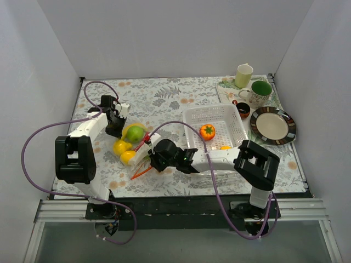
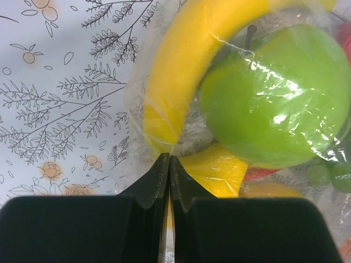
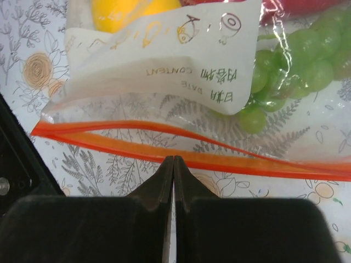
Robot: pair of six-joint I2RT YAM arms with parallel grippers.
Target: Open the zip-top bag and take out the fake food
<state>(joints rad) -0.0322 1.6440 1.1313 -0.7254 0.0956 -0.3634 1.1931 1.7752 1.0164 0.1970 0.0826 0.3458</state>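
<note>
The zip-top bag [image 1: 143, 147] lies left of centre, holding the fake food: a green round fruit [image 1: 135, 133] and yellow pieces [image 1: 122, 147]. My left gripper [image 1: 119, 118] is at the bag's far end. In the left wrist view its jaws [image 2: 169, 159] are shut, pinching the clear film beside a yellow banana [image 2: 192, 49] and the green fruit [image 2: 274, 104]. My right gripper [image 1: 155, 158] is at the bag's near end. Its jaws [image 3: 174, 159] are shut, empty, over the lower red-orange zip strip [image 3: 109, 143]; the two strips stand apart. Green grapes [image 3: 290, 71] lie inside.
A white perforated basket [image 1: 189, 115] right of the bag holds an orange-red tomato [image 1: 207, 131] and a yellow piece [image 1: 225, 147]. Back right stand a cream cup [image 1: 244, 75], a green-lined mug [image 1: 260, 90], a small bowl [image 1: 243, 109] and a plate [image 1: 272, 125].
</note>
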